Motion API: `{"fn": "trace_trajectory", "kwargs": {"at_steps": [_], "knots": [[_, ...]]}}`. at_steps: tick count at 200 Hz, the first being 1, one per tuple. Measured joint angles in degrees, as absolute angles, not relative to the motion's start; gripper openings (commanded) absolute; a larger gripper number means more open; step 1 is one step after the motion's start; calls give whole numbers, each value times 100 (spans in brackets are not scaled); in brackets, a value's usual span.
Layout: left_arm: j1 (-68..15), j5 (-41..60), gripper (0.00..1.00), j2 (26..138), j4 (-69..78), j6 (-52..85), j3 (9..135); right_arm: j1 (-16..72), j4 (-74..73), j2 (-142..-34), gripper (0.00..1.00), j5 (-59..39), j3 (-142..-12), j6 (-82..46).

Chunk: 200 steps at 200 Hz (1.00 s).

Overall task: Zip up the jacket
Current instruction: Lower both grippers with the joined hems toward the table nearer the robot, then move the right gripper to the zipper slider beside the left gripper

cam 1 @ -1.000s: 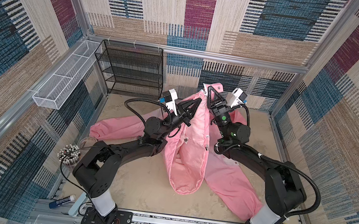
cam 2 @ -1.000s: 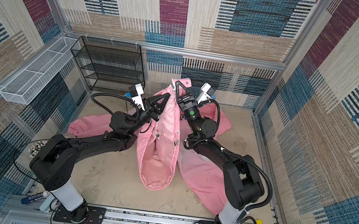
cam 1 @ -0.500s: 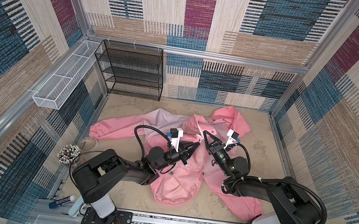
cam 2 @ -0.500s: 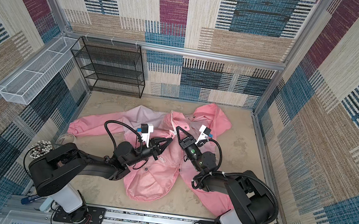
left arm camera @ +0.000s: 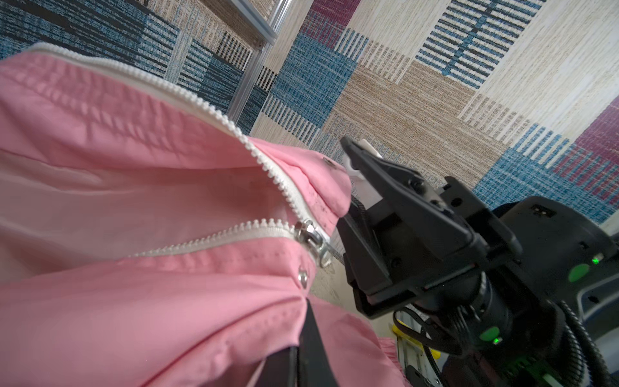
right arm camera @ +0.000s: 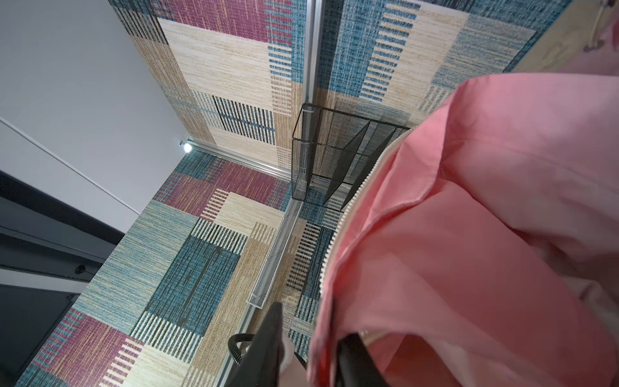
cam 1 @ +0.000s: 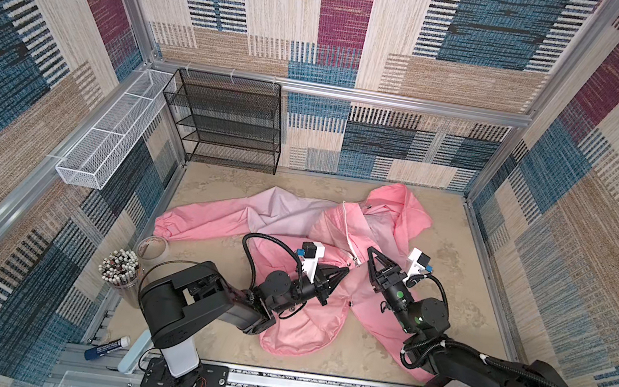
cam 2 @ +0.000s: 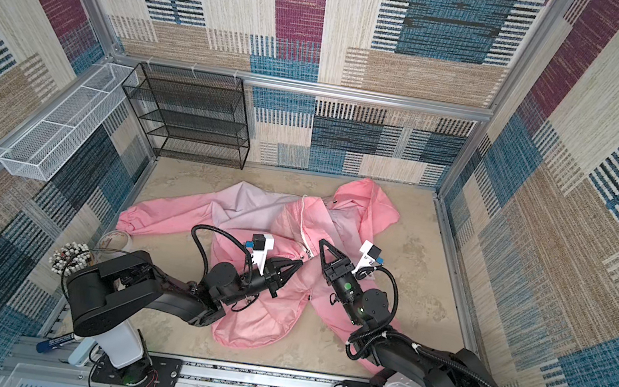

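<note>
The pink jacket (cam 1: 303,328) (cam 2: 258,321) lies crumpled on the sandy desk (cam 1: 455,268), front up. Its hood (cam 1: 409,214) points toward the far right corner and one sleeve (cam 1: 189,222) stretches away to the left. Its white zipper (cam 1: 348,230) runs down the chest. In the left wrist view the two rows of teeth spread apart in a V above the metal slider (left arm camera: 311,238).

The left end effector (cam 1: 344,270) (cam 2: 299,262) is raised above the desk just beside the slider. It is closed on a pinch of pink fabric that gathers at its black finger (left arm camera: 311,335), below a snap (left arm camera: 303,277).

The right end effector (cam 1: 371,251) (cam 2: 322,243) is on the other side of the zipper, near the left one. Its fingers (right arm camera: 268,338) stand apart in the right wrist view, and the jacket's toothed edge hangs between them.

Against the back wall stands a black wire rack (cam 1: 226,122), with a white mesh basket (cam 1: 105,141) mounted on the left rail. A jar of white-tipped sticks (cam 1: 119,265) and a tape roll (cam 1: 152,249) sit at the desk's left edge.
</note>
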<state>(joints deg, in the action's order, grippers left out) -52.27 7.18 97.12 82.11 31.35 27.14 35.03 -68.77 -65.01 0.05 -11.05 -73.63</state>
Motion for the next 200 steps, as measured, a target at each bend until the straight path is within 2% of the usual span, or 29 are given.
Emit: {"fn": "trace_trajectory", "kwargs": {"at_steps": [15, 36, 57, 76, 99, 139, 200], "knots": [[-5225, 676, 0, 9692, 8195, 3133, 2714, 3500, -6667, -6355, 61, 56, -1122, -7365], [-5227, 620, 0, 9653, 8143, 3131, 2709, 3498, -6082, -6025, 71, 174, -1271, -7411], [-5229, 607, 0, 9627, 8125, 3131, 2679, 3494, -4648, -5422, 88, 373, -1691, -7614], [-5238, 593, 0, 9614, 8114, 3131, 2641, 3494, -3352, -4958, 97, 530, -2034, -7769], [-5251, 591, 0, 9598, 8064, 3129, 2630, 3489, -1793, -4753, 99, 604, -2488, -7964], [-5251, 567, 0, 9548, 7959, 3072, 2628, 3489, 438, -5078, 100, 491, -3601, -8062], [-5264, 491, 0, 9478, 7907, 2989, 2574, 3557, 1347, -4858, 100, -163, -3409, -8820]]}}
